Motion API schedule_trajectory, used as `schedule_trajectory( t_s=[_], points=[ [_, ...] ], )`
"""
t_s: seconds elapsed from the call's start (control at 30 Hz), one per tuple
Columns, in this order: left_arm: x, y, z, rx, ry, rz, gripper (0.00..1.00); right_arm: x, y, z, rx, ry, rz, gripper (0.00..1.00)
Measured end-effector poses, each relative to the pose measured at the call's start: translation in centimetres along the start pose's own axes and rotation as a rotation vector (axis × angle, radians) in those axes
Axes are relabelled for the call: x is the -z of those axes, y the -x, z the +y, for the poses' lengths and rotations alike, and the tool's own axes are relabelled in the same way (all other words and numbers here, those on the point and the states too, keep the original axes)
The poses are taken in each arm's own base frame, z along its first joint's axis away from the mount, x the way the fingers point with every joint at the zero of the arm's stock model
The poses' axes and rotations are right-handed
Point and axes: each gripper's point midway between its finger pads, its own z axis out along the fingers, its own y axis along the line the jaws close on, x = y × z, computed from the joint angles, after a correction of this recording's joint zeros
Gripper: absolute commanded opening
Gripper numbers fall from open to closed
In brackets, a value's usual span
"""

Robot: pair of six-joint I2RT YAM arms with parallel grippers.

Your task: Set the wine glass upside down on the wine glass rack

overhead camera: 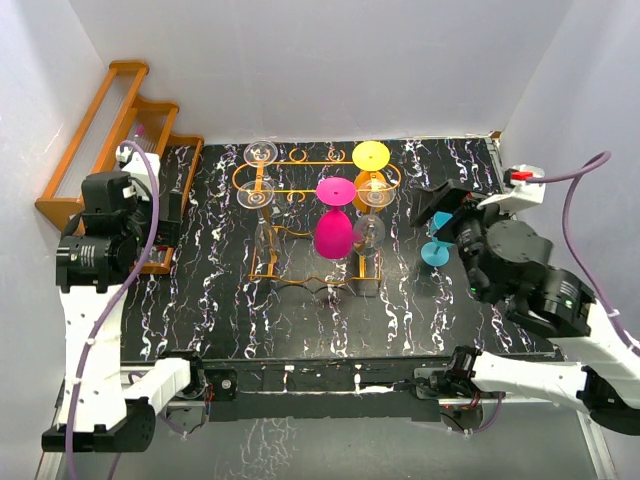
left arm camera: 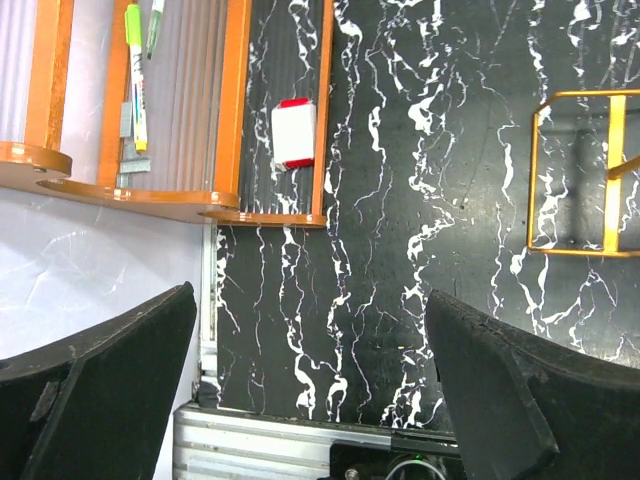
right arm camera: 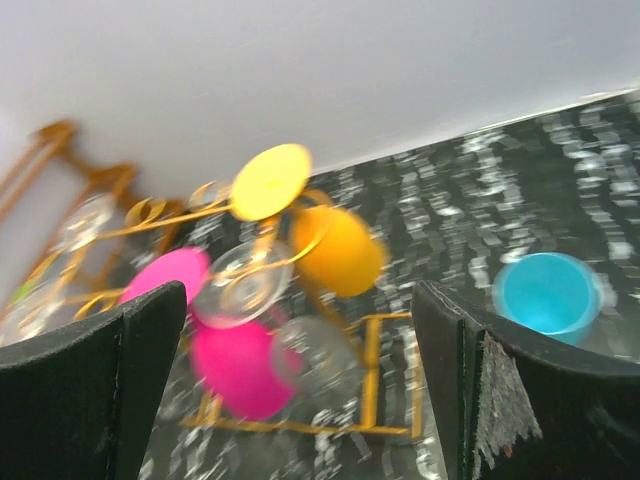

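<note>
The orange-gold wire wine glass rack [overhead camera: 300,163] stands mid-table. Hanging upside down on it are a pink glass [overhead camera: 333,233], a yellow glass [overhead camera: 371,155] and several clear glasses [overhead camera: 259,152]. A cyan wine glass [overhead camera: 435,252] is on the table right of the rack; it is upright. My right gripper [overhead camera: 436,215] is open and empty well above and beside it. In the blurred right wrist view the cyan glass [right arm camera: 548,292] lies beyond the right finger [right arm camera: 500,400], not between the jaws, and the rack [right arm camera: 370,370] is ahead. My left gripper [overhead camera: 172,215] is open and empty at the far left.
A brown wooden stepped rack [overhead camera: 100,140] leans at the back left; in the left wrist view [left arm camera: 230,110] it holds a green pen [left arm camera: 135,60]. A small white and red object [left arm camera: 295,132] lies in its lowest tier. White walls close in the table.
</note>
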Motion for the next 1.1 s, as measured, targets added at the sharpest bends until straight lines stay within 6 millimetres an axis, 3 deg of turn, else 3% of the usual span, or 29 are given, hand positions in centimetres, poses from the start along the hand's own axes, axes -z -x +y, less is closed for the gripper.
schedule_trajectory(
  t_s=[0.13,0.2,0.27,0.33,0.4,0.43,0.5,0.6,0.7,0.77,0.87,0.9,1.03,1.1],
  points=[
    [-0.8,-0.5,0.5,0.026,0.038,0.058,0.97,-2.1,0.1,-3.5,0.118,-0.261,-0.074,0.99],
    [-0.6,-0.8,0.8,0.03,0.051,0.074,0.97,-4.5,0.7,-6.7,0.175,-0.384,-0.132,1.0],
    [0.0,-0.5,1.2,0.038,0.063,0.064,0.97,-7.3,0.5,-13.3,0.244,-0.55,-0.102,0.99],
    [0.8,0.3,1.6,0.048,0.074,0.032,0.97,-9.9,1.6,-21.1,0.209,-0.708,-0.042,0.97],
    [1.6,0.9,2.0,0.054,0.082,-0.001,0.97,-11.8,1.4,-25.6,0.147,-0.755,-0.005,0.97],
    [1.9,1.1,2.1,0.055,0.085,-0.012,0.97,-12.6,0.3,-26.4,0.119,-0.733,0.033,0.97],
    [2.2,1.1,2.2,0.054,0.087,-0.021,0.97,-13.2,-1.4,-25.7,0.082,-0.66,0.101,0.97],
    [2.3,1.1,2.1,0.053,0.086,-0.024,0.97,-13.4,-1.0,-22.9,0.057,-0.533,0.104,0.97],
    [2.0,0.9,1.7,0.051,0.063,-0.018,0.97,-12.1,-1.1,-21.0,0.043,-0.453,0.097,0.9],
    [1.7,0.9,1.3,0.049,0.042,-0.011,0.97,-10.5,-2.2,-20.5,0.037,-0.426,0.106,0.82],
    [1.1,0.8,0.6,0.045,0.007,-0.002,0.97,-8.4,-5.5,-21.2,0.039,-0.437,0.156,0.55],
    [0.8,0.7,0.3,0.043,-0.009,0.002,0.97,-7.8,-7.0,-21.7,0.039,-0.448,0.185,0.51],
    [-0.3,0.5,-0.5,0.039,-0.047,0.024,0.97,-5.6,-13.2,-23.8,0.009,-0.507,0.329,0.49],
    [-0.9,0.3,-0.8,0.037,-0.057,0.032,0.97,-4.9,-15.0,-24.4,-0.001,-0.53,0.376,0.49]
  ],
)
